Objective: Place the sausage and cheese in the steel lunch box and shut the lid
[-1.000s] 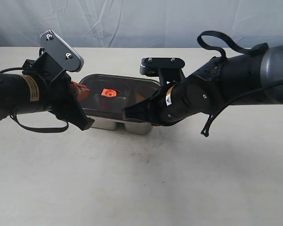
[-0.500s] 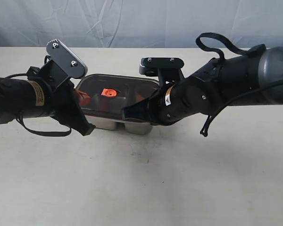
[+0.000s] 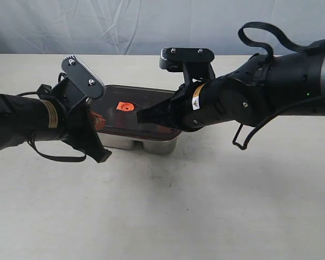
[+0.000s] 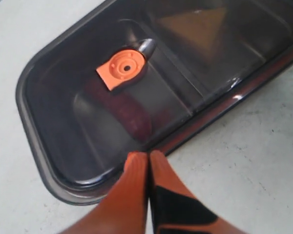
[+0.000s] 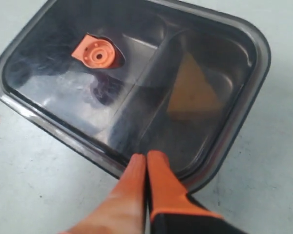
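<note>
The steel lunch box (image 3: 146, 144) sits at upper centre of the exterior frame on the counter (image 3: 179, 211). The lid (image 3: 143, 105) lies over it. Through the smoky lid we see the sausage (image 4: 133, 116) in the compartment under the orange valve (image 4: 122, 71). The cheese (image 5: 192, 91) is in the other compartment.

The left gripper (image 4: 147, 159) has its jaws pressed together and holds nothing; its tip is at the lid's rim. The right gripper (image 5: 146, 160) is likewise closed to a narrow point and empty, at the rim on the cheese side. We cannot tell whether either tip actually bears on the lid.

Risks, in our judgement:
- We cannot confirm the seal is seated all round, so a corner may be left riding high.
- Pressing at one rim only could tilt the lid or tip the box.
- A narrow tip may skid off the glossy lid and shove the box along the counter.
- A sideways push from either arm could drag the lid out of line.

Count: one sausage, one cheese, one lunch box with two compartments, one lid, one valve, two grippers.
</note>
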Controlling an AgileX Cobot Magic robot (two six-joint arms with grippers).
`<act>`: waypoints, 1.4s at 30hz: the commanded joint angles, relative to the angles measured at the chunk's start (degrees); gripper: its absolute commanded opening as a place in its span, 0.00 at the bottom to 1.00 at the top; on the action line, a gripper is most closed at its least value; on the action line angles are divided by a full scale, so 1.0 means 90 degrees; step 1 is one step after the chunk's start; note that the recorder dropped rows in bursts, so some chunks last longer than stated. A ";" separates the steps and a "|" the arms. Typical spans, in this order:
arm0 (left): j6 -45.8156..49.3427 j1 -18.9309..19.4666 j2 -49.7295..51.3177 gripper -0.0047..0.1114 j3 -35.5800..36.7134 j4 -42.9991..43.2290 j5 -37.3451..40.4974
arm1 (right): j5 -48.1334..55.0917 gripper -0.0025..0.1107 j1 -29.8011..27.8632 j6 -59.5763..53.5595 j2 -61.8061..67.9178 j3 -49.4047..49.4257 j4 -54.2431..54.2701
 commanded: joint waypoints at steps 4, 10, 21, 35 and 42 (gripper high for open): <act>-0.0045 -0.0063 0.0708 0.04 -0.0015 0.0042 -0.0074 | -0.0117 0.02 -0.0040 -0.0026 0.0583 -0.0001 -0.0080; -0.0045 -0.0063 0.0898 0.04 -0.0015 0.0019 -0.0074 | -0.0117 0.02 -0.0040 -0.0014 0.0883 -0.0001 -0.0080; -0.0045 -0.0063 0.0801 0.04 -0.0015 0.0019 -0.0062 | -0.0117 0.02 -0.0040 -0.0015 0.0541 -0.0001 -0.0130; -0.0021 0.0033 -0.0124 0.04 -0.0134 0.0518 -0.0988 | -0.0294 0.02 -0.0040 -0.0029 0.0005 -0.0192 -0.0144; -0.0066 0.0963 0.0983 0.04 -0.1124 0.0331 -0.0645 | 0.0398 0.02 -0.0291 -0.0041 0.0668 -0.1382 -0.0564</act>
